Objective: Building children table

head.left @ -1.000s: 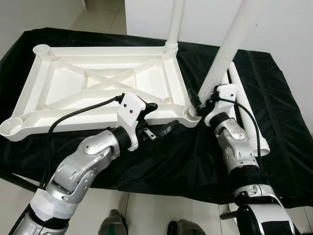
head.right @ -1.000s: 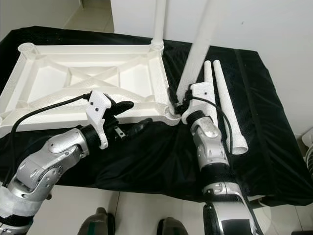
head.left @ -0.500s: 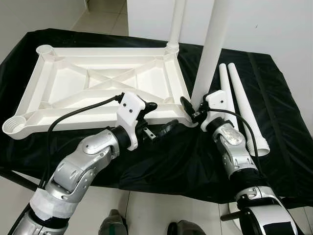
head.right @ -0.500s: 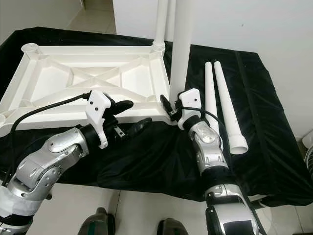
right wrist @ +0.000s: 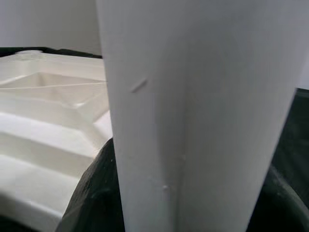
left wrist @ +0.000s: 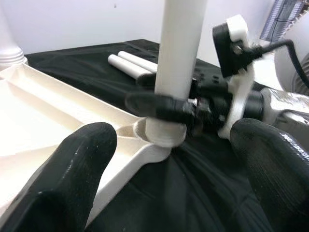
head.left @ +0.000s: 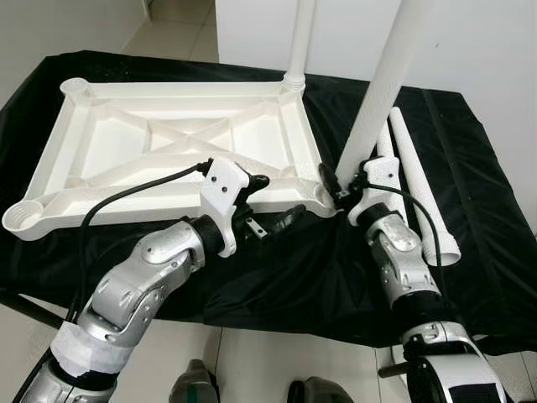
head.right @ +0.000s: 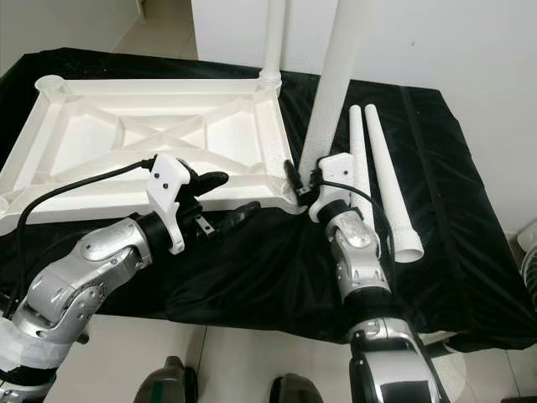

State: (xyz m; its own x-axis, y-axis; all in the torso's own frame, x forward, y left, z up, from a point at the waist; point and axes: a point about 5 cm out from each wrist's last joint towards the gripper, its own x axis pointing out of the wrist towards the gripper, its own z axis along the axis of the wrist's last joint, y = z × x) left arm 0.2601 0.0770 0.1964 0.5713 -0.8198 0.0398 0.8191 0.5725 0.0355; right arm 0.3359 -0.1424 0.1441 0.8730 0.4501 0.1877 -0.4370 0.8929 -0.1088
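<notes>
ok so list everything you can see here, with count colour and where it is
table top: 1, white, upside down on the black cloth
fitted leg: 1, white, upright in the far right corner socket
held leg: 1, white, tilted, foot at the near right corner socket
loose legs: 2, white, lying side by side on the cloth right of the top
cloth: 1, black, covers the work surface
left gripper: open, at the top's near edge
right gripper: shut on the held leg

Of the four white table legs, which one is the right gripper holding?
The tilted leg whose foot sits at the tabletop's near right corner socket; the right gripper clamps its base. Another leg stands upright in the far right corner, and two legs lie on the black cloth.
</notes>
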